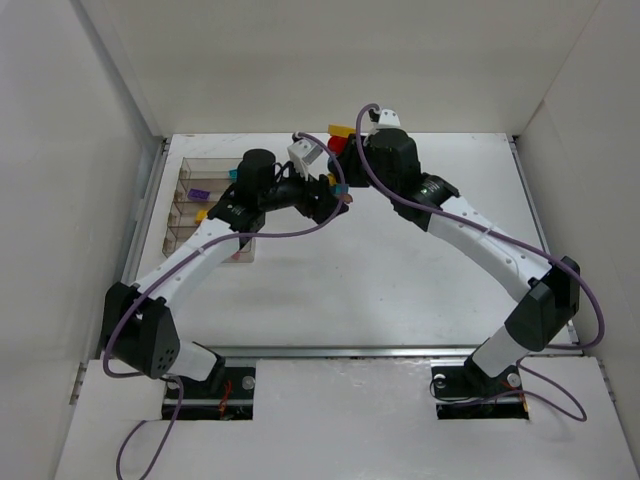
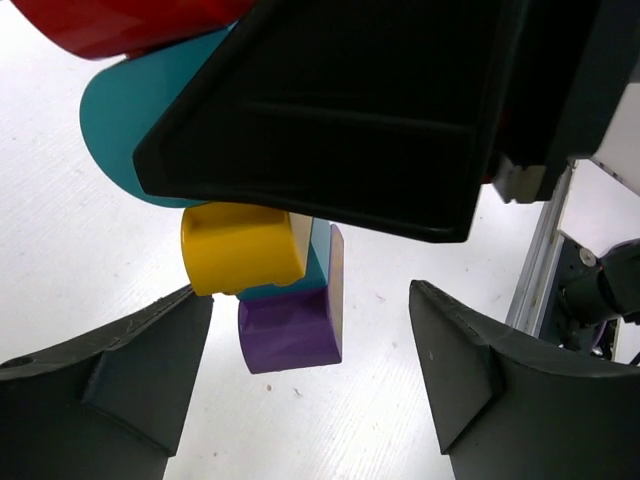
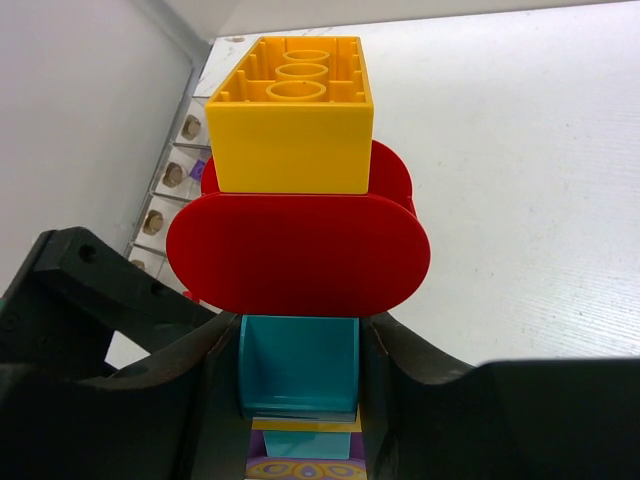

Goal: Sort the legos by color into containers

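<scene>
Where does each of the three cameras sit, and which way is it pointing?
Top external: fixed above, behind the bases, looking down at the white table; left arm and right arm show whole.
Left wrist: on the left arm, facing the stack's purple plastic brick between the left gripper's fingers.
Right wrist: on the right arm, looking along the right gripper's fingers clamping a teal plastic brick under a red rounded piece.
Shared: all see the same brick stack.

No text, number or brand is readable, on the legos [image 3: 296,250] or elsewhere
</scene>
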Robot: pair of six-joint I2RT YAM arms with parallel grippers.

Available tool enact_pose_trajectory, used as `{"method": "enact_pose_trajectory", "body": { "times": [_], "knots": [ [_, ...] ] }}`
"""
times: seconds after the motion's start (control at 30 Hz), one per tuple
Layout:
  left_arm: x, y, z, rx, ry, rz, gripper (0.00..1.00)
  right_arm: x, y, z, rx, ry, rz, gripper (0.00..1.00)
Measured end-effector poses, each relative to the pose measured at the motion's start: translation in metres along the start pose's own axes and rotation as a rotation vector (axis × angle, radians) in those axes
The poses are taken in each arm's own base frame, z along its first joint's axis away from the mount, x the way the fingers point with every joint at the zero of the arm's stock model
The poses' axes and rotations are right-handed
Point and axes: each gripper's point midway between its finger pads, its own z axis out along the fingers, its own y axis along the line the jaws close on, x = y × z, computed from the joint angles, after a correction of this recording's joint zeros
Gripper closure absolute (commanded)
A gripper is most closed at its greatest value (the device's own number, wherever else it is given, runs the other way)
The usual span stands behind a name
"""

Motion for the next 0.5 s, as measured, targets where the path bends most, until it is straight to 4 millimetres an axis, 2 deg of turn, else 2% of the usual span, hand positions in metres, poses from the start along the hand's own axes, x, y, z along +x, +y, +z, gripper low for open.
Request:
{"method": "enact_pose_trajectory", "body": {
  "times": [0.1, 0.23, 0.27, 0.37, 0.4, 0.5],
  "knots": [
    [0.0034, 0.0012, 0.0014, 0.0, 0.01, -0.009, 0.25, 0.0, -0.0001, 0.0, 0.0, 0.0, 0.0, 1.0],
    [0.0064, 0.0019, 0.0015, -0.002, 0.021, -0.012, 0.39, -0.0002, -0.0001, 0.0, 0.002, -0.001, 0.004, 1.0],
    [0.0064, 0.0023, 0.0015, -0.004, 0.021, -0.01, 0.49, -0.0002, -0.0002, 0.0001, 0.002, -0.001, 0.004, 1.0],
    [0.0071, 0.0037, 0.0013, -0.01, 0.023, -0.008, 0.67, -0.0004, -0.0003, 0.0001, 0.003, -0.002, 0.005, 1.0],
    [0.0074, 0.0051, 0.0011, -0.017, 0.024, -0.007, 0.78, -0.0001, -0.0004, 0.0, 0.003, -0.001, 0.006, 1.0],
    [0.008, 0.0058, 0.0006, -0.019, 0.026, -0.012, 0.98, -0.0003, 0.0, 0.0001, 0.002, -0.002, 0.008, 1.0]
  ]
}}
